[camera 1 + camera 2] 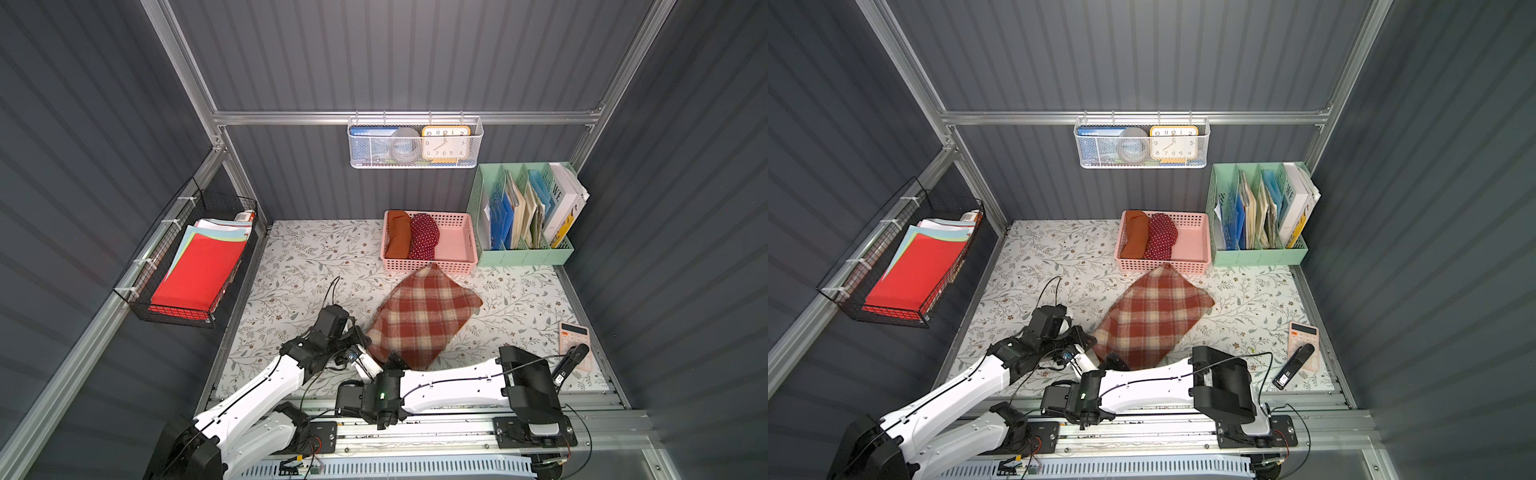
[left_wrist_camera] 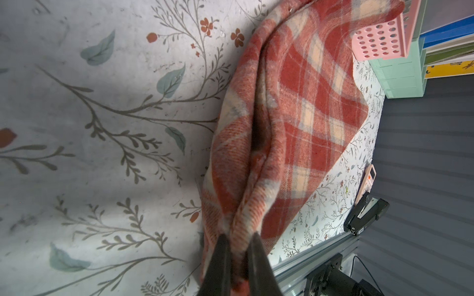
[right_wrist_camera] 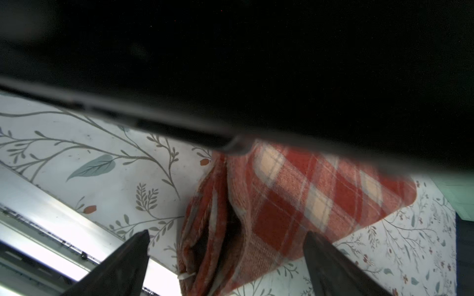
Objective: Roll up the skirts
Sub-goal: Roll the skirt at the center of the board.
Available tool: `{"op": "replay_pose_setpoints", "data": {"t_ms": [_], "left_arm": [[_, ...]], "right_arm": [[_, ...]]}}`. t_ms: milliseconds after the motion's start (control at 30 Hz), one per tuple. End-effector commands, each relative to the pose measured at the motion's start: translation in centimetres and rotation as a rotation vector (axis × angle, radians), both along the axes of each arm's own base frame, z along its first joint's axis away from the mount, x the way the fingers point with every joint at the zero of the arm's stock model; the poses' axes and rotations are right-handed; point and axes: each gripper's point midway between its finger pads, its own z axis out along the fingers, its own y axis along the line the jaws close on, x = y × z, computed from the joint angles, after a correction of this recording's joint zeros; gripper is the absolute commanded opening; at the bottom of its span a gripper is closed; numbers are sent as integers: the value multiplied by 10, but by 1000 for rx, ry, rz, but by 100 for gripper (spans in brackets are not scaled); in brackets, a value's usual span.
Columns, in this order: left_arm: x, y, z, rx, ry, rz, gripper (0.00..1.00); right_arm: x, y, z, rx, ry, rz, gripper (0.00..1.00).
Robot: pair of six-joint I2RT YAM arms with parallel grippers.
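Observation:
The red-and-cream plaid skirt [image 1: 424, 320] [image 1: 1152, 316] lies loosely folded in thick layers on the floral table, slanting toward the pink basket [image 1: 457, 262]. My left gripper [image 2: 238, 237] [image 1: 368, 340] is shut on the skirt's near left corner, with cloth bunched between the fingers. My right gripper [image 3: 227, 233] [image 1: 392, 358] stands open at the skirt's near edge [image 3: 218, 243], its fingers wide on either side of the folded layers without touching them. A rolled rust-orange skirt [image 1: 397, 239] and a rolled polka-dot skirt [image 1: 424, 237] lie side by side in the basket.
A mint file organizer [image 1: 523, 253] stands right of the basket. A pink calculator [image 1: 575, 334] and black stapler [image 1: 571, 359] lie at the near right. A black wire basket [image 1: 195, 270] of red paper hangs left; a white mesh basket [image 1: 415, 143] hangs on the back wall.

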Motion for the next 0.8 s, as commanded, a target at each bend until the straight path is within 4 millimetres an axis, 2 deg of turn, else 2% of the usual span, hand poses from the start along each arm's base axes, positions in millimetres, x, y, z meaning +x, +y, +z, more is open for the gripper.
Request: {"op": "replay_pose_setpoints", "data": {"t_ms": [0, 133, 300, 367, 433, 533, 600, 667, 767], "left_arm": [[-1, -14, 22, -61, -26, -53, 0], [-2, -14, 23, -68, -20, -49, 0], [-1, -11, 20, -70, -12, -20, 0], [0, -13, 18, -76, -7, -26, 0], [2, -16, 15, -89, -1, -24, 0], [4, -19, 12, -111, 4, -20, 0], [7, -18, 10, -134, 10, 25, 0], [5, -14, 4, -191, 27, 116, 0], [-10, -5, -14, -213, 65, 225, 0]], "right_arm": [[17, -8, -32, -49, 75, -34, 99], [24, -20, -38, -75, 64, -93, 99], [9, -42, -10, 22, -7, -91, 99], [4, -60, 7, 26, -45, -103, 98], [-3, -74, 13, 39, -43, -99, 98], [-11, -86, 4, 42, 2, -80, 98], [-11, -94, 4, 22, -20, -80, 99], [-8, -113, 9, 8, -54, -111, 99], [-4, -143, 10, 2, -54, -147, 99]]}}
